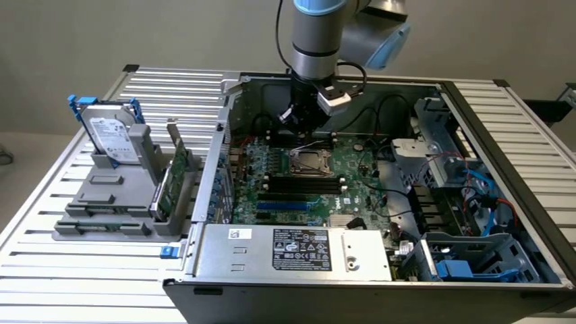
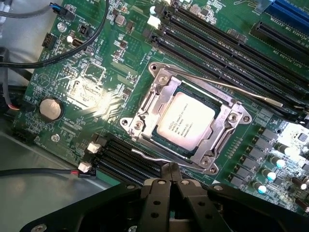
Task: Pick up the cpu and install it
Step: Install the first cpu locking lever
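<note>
Closest to the wrist camera, the pincer (image 2: 170,180) hangs with its two black fingertips (image 2: 163,186) pressed together, holding nothing, just above the motherboard (image 2: 96,92) beside the socket's near edge. The cpu (image 2: 186,121) already lies in its socket (image 2: 190,123), silvery top up, printed face legible, framed by the metal load plate. It looks square to the frame, with an even dark margin on the sides that show, so seating seems sound.

What the step calls for now, as I judge it, is care around the retention hardware. A thin wire lever (image 2: 227,87) stands free along the far side of the socket, and another wire (image 2: 154,157) runs along the near side, close to the fingertips. Closed tips make a good pusher: any contact should land on the lever or plate, never on the chip's top or the small parts around it, and pressure should be slow and straight.

In the exterior view the arm (image 1: 315,40) reaches down into the open computer case (image 1: 504,202) near its back wall, the pincer (image 1: 297,125) just behind the socket (image 1: 309,162). Farther off, on the slatted counter (image 1: 54,270) by the case's outer side, a grey holder (image 1: 108,202) carries the hard drive (image 1: 112,138) and a green card (image 1: 173,179).
</note>
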`<state>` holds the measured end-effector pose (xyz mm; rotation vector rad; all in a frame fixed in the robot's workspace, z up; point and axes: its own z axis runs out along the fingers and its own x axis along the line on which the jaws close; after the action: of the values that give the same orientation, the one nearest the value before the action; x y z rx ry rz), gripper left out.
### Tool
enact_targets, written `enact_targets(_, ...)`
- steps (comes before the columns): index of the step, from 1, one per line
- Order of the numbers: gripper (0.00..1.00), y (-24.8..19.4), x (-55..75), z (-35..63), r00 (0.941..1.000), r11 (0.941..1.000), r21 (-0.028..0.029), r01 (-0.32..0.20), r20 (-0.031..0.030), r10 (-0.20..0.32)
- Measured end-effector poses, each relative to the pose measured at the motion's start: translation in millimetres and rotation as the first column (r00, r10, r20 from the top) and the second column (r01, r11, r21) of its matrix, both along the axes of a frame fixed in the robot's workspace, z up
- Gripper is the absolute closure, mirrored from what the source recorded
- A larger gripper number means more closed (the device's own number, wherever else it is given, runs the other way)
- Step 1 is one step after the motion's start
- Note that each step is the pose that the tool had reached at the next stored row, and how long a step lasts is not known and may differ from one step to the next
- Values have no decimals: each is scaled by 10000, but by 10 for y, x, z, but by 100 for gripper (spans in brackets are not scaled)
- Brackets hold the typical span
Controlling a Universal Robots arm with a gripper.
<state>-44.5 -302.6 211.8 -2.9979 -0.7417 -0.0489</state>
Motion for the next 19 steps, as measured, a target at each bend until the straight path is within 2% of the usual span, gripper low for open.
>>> enact_targets(11,89,0,23,-61,10000,10000,-20,0,44,0)
enact_targets(19,89,0,49,-92,10000,10000,-48,0,49,0)
